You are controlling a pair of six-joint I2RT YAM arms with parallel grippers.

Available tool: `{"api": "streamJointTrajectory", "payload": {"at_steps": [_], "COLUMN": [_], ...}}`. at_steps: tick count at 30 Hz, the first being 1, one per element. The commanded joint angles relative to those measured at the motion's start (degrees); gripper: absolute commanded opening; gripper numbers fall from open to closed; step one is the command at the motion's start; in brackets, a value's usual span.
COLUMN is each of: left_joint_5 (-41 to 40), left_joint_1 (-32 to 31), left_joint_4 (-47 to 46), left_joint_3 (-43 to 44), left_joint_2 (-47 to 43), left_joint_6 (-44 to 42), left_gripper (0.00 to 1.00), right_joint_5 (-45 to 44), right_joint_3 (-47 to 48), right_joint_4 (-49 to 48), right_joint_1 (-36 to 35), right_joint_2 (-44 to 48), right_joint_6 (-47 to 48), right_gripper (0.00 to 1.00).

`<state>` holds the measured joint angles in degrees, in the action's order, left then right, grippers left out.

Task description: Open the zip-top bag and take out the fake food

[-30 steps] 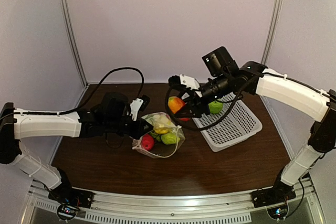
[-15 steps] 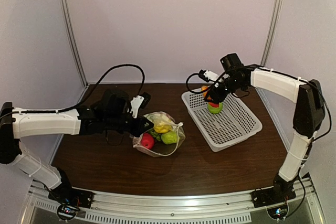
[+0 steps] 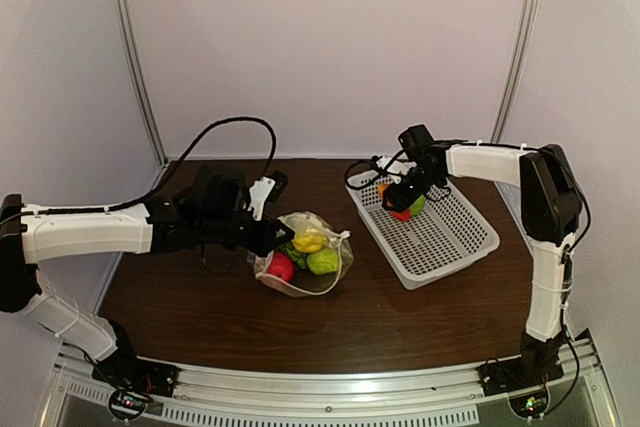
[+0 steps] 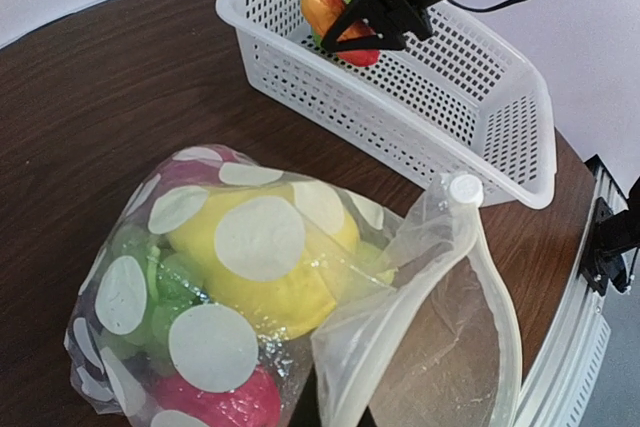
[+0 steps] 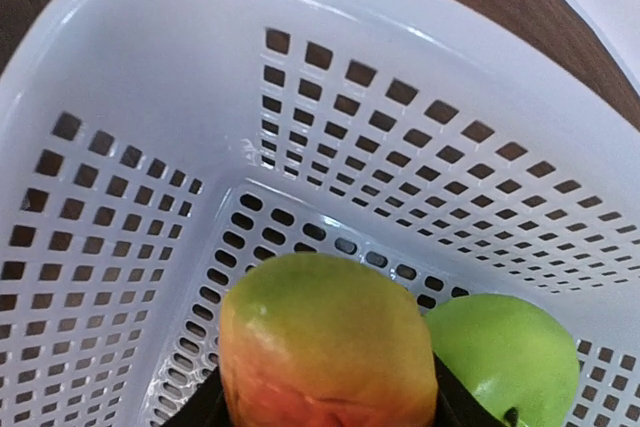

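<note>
The zip-top bag (image 3: 305, 259) lies at the table's middle, clear with white dots, and its mouth (image 4: 430, 337) gapes open. Inside are a yellow lemon (image 4: 255, 272), a red piece (image 4: 215, 402) and green pieces (image 4: 150, 282). My left gripper (image 3: 267, 238) is shut on the bag's left edge; its fingers are mostly hidden by plastic. My right gripper (image 3: 398, 199) is low inside the white basket (image 3: 455, 247), shut on an orange-red-green fruit (image 5: 320, 327). A green apple (image 5: 500, 357) lies right beside it in the basket.
The perforated basket (image 4: 500, 117) stands right of the bag, its near corner close to the bag's mouth. A black cable loops behind the left arm (image 3: 235, 127). Metal frame posts stand at the back corners.
My right gripper carried the orange-red fruit from above the bag over to the basket and lowered it beside the green apple. The left gripper kept its hold on the bag.
</note>
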<state>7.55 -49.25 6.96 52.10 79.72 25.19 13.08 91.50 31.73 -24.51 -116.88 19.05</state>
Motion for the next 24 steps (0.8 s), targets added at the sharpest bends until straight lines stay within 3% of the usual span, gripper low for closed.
{"api": "streamJointTrajectory", "payload": {"at_steps": [1,6,11,16,19,24], "left_joint_5": [0.68,1.05,1.48,1.68,1.28,-0.76], "left_joint_1": [0.30,0.30,0.31,-0.14,-4.39,-7.95], "left_joint_4": [-2.28,-2.39,-3.02,-4.00,-4.04,-2.58], "left_joint_3": [1.79,1.78,1.41,1.73,5.72,11.70], "left_joint_2": [-0.88,-0.36,0.25,0.20,-0.76,-0.38], "left_joint_6": [0.11,0.03,0.21,0.87,-1.13,-3.17], "left_gripper": [0.00,0.00,0.00,0.00,0.00,0.00], "right_joint_5": [-2.28,-0.49,0.67,5.77,8.98,24.30], "right_joint_3": [2.63,2.86,-0.36,-4.95,-8.43,-9.96], "right_joint_4": [-0.97,0.90,1.35,2.34,1.00,2.08], "right_joint_1": [-0.27,-0.32,-0.63,-3.08,-5.16,-6.59], "right_joint_2": [-3.01,-0.81,5.90,15.06,22.19,32.56], "right_joint_6": [-2.23,-3.41,-2.31,2.41,4.21,6.83], "right_gripper": [0.46,0.67,0.73,0.65,0.63,0.56]}}
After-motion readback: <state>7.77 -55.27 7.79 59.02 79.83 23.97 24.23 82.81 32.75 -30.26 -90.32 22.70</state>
